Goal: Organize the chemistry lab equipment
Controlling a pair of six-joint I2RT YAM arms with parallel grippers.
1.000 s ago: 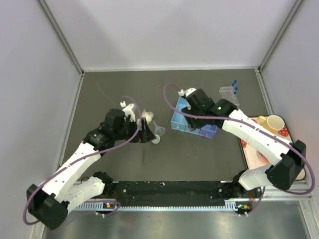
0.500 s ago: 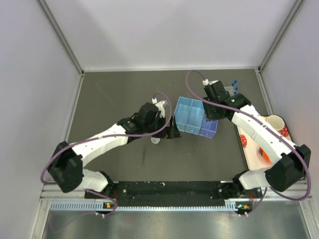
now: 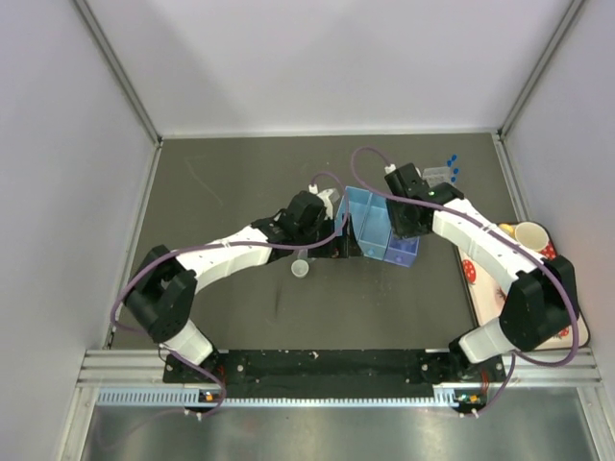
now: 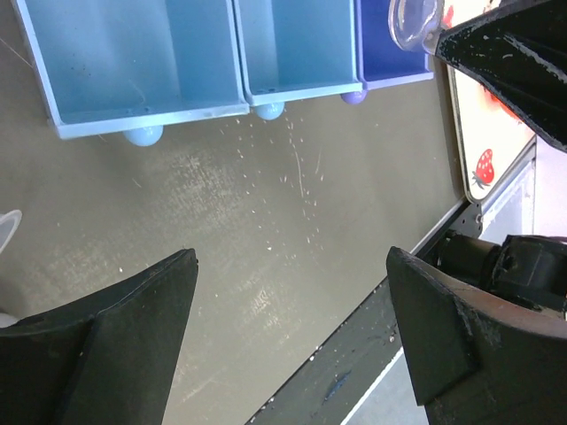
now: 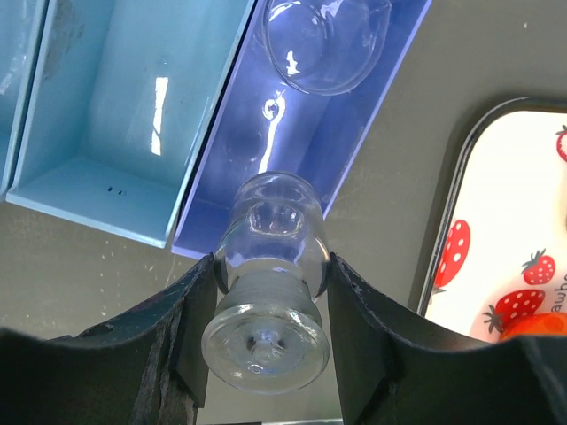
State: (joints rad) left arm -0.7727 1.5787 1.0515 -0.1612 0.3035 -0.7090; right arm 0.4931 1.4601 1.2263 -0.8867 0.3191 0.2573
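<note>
While right jaws clamp a clear glass piece (image 5: 266, 283) over the purple bin (image 5: 232, 159) | left jaws — apart, empty.

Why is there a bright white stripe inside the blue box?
Right wrist view: that is light bouncing off the shiny light blue compartment; the clear glass piece in the right gripper glints too. Left wrist view: the left gripper is just a dark shape.
</note>
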